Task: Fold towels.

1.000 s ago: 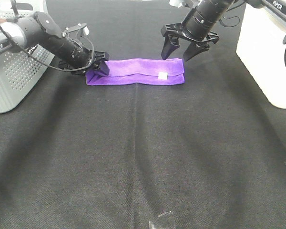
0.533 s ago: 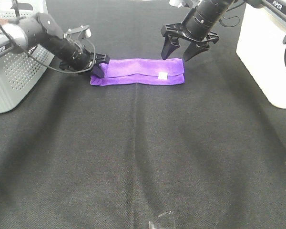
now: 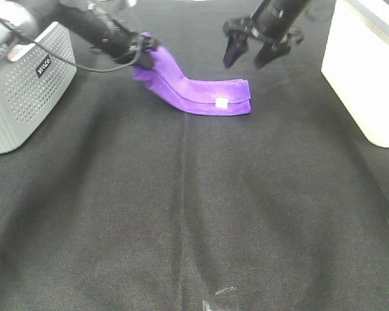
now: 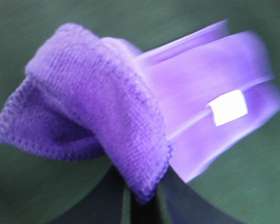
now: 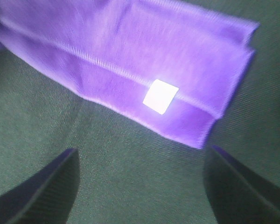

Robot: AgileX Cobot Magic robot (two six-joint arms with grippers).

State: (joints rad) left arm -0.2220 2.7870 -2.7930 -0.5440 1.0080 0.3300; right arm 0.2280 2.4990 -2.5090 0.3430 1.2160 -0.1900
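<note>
One towel (image 3: pixel 204 96) is in play, a purple cloth already doubled into a long strip. Its tagged end lies flat on the black-covered desk (image 3: pixel 181 214) with the white tag (image 3: pixel 221 102) facing up. The other end is raised off the desk, pinched in the left hand (image 3: pixel 143 54). The left wrist view shows the cloth bunched over fingers closed tight on it.

That grip reads as the start of carrying the free end over toward the tagged end for the next fold, with the end lying flat as the anchor to fold against. The right hand (image 3: pixel 251 55) hangs just beyond the tagged end, its fingers spread wide and nothing between them. It is probably placed to steady that end if the strip drags.

A grey perforated basket (image 3: pixel 32 84) stands at the left edge and a white box (image 3: pixel 360 71) at the right. Their insides are out of sight, so any contents cannot be told.
</note>
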